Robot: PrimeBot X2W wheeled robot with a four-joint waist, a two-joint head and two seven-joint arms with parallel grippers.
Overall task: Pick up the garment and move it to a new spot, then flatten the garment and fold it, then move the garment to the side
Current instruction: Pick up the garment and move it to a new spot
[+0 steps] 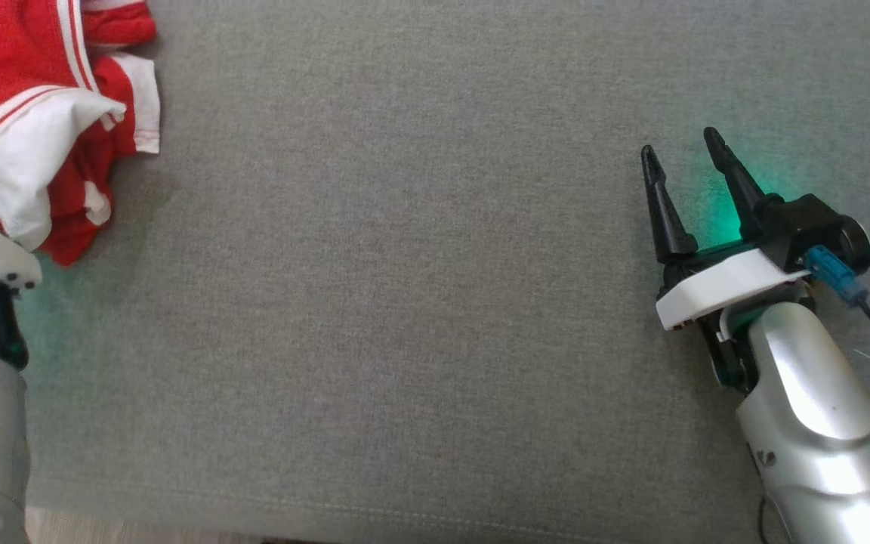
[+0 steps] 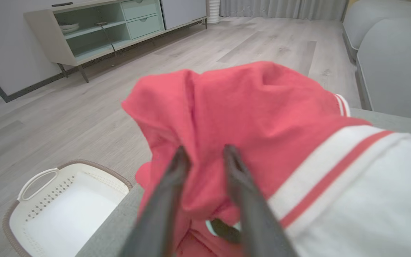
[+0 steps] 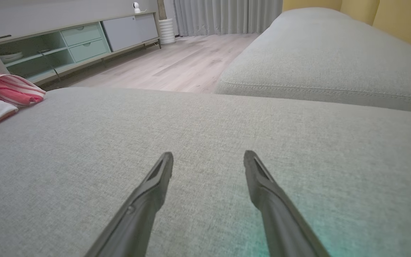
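Left claw (image 2: 205, 157) tips pressed into crumpled red-and-white garment (image 2: 262, 107), can't tell if clamped; right claw (image 1: 678, 147) spread wide, well apart from it.
Soft striped cloth bunched at left edge of grey woven sofa cushion (image 1: 405, 302); tapered matte-dark fingers.

Right of the red and white garment (image 1: 50, 113), the grey sofa seat (image 1: 405, 264) is flat and free, with the right gripper (image 1: 678, 143) standing far from the garment.

Garment (image 1: 42, 113) lies left on the cushion (image 1: 405, 302), right gripper (image 1: 678, 143) right
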